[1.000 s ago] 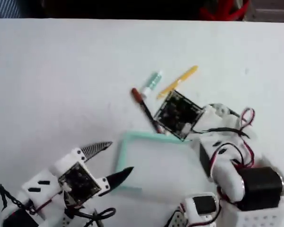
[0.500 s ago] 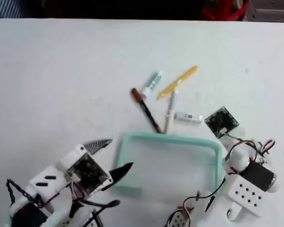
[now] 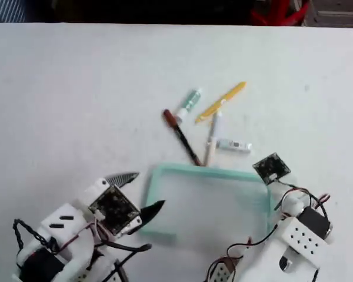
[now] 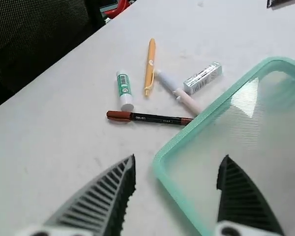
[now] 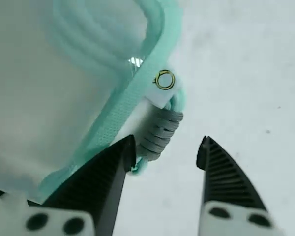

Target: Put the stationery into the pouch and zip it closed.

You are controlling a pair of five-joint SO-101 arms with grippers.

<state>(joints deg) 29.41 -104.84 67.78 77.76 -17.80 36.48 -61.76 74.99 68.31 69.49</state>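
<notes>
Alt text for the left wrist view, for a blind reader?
The open left end effector hangs over one corner of a clear, mint-edged pouch on a white table. Beyond lie a brown marker, glue stick, yellow pen, white pen and small wrapped block.

White table [image 3: 76, 88] — red object [image 3: 279, 12] beyond its far edge.

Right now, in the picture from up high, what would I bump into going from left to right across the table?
left end effector → dark red pen → yellow pen → right arm
</notes>
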